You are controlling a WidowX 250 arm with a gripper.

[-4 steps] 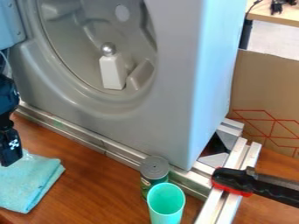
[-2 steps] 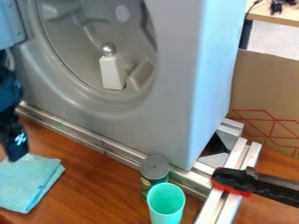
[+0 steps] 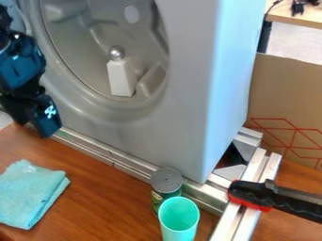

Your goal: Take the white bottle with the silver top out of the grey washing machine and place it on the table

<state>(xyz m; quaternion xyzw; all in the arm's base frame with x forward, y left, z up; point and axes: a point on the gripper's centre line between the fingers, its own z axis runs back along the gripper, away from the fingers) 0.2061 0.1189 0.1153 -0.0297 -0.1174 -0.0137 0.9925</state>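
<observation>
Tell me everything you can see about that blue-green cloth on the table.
The cloth is a light blue-green, soft-looking fabric, slightly mottled. It is folded into a flat pad, with stacked layers showing along its right side, and its top edge rises in a small uneven peak. It lies on the wooden table at the lower left, its left part cut off by the view's edge. Only the table visibly touches it.

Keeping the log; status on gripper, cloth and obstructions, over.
Gripper near metal rail, beyond cloth. Cloth lies folded on table. Cup and can off to one side, not between them.
</observation>
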